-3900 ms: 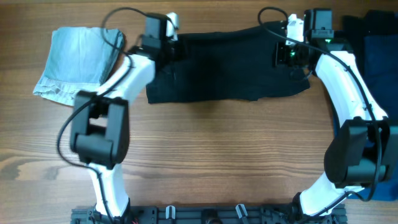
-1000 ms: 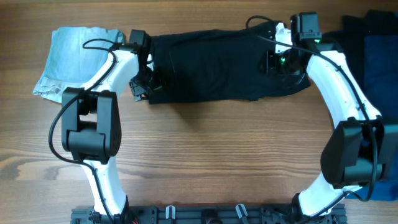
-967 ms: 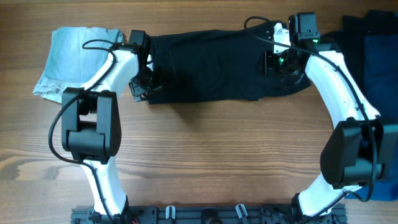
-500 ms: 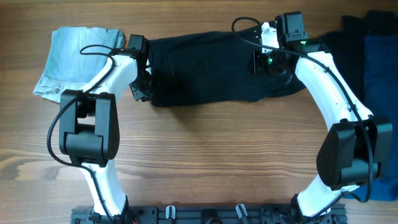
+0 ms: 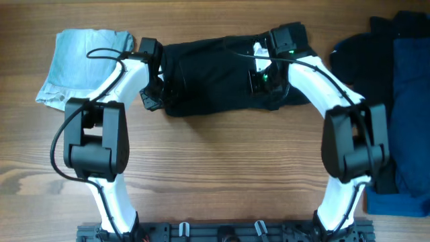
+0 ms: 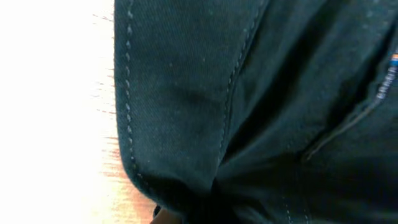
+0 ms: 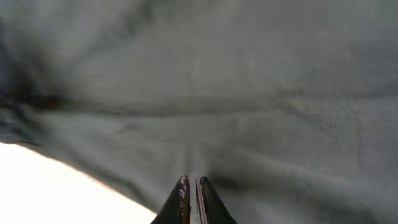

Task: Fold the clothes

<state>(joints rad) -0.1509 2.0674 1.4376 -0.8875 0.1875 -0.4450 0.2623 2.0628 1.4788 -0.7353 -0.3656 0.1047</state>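
A black garment (image 5: 205, 74) lies across the far middle of the wooden table, its right end doubled over toward the left. My left gripper (image 5: 153, 95) sits at the garment's lower left corner, where the cloth is bunched, and looks shut on it. In the left wrist view, black stitched cloth (image 6: 249, 93) covers the middle and right of the frame and the jaws (image 6: 186, 219) are almost hidden beneath it. My right gripper (image 5: 259, 79) is over the garment's middle right, shut on a pinch of the cloth. In the right wrist view its fingertips (image 7: 193, 186) are pressed together against the dark fabric (image 7: 236, 93).
A folded light blue cloth (image 5: 84, 57) lies at the far left, just beyond my left arm. A pile of dark and navy clothes (image 5: 403, 87) covers the right edge of the table. Bare wood (image 5: 222, 168) stretches in front of the garment.
My right gripper has moved left across the garment, pulling its right end over the middle, so the garment is shorter. My left gripper has moved down to the lower left corner.
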